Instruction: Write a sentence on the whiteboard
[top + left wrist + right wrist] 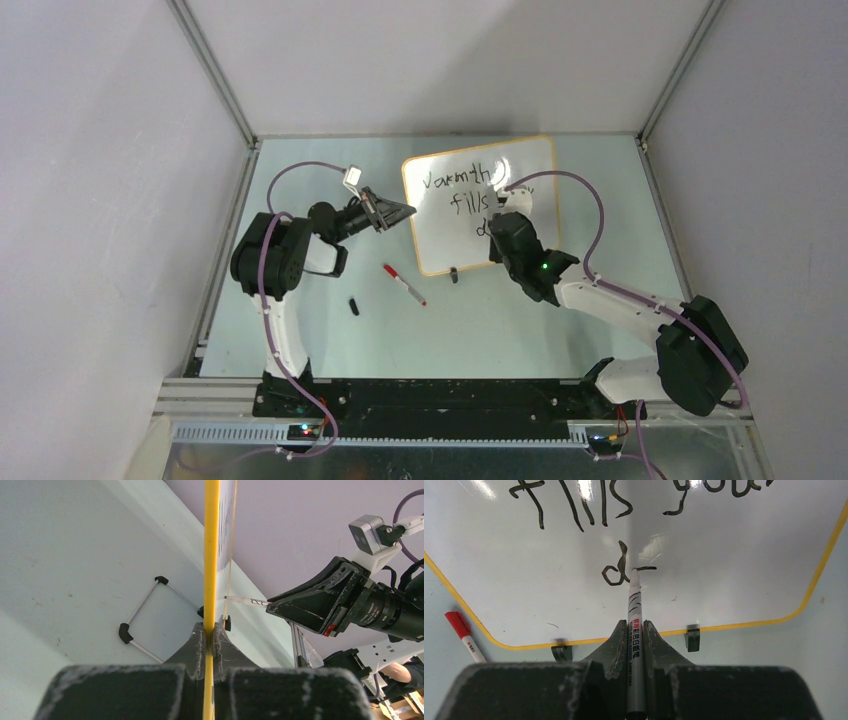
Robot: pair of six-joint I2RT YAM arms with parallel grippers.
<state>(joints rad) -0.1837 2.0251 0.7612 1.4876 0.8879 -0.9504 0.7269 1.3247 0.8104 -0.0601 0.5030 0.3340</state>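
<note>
Whiteboard (440, 235): sits at the far middle of the table (600, 210), between the two arms; glossy white with rounded corners and a thin yellow-orange frame, and two small black clip feet on its near edge
Left claw (210, 630): shut tight on the board's left edge, with the frame pinched between both fingers
Right claw (636, 627): closed around a black marker (635, 605), which sticks out forward past the fingertips
Marker tip: touches the white surface on the third line, at a short stroke just right of the "d"
Sentence (458, 180): thin black handwriting; the top view shows "Warmth" on the first line and "fills" below it; the right wrist view shows "fills your" and, beneath that, a lone "d" with the short stroke beside it
Glare: bright reflections on the board's far right part wash out some of the writing in the top view
Red-capped marker (403, 284): lies loose on the table, just near of the board's near-left corner
Small black piece (354, 306): lies on the table left of the red-capped marker and apart from it
</note>
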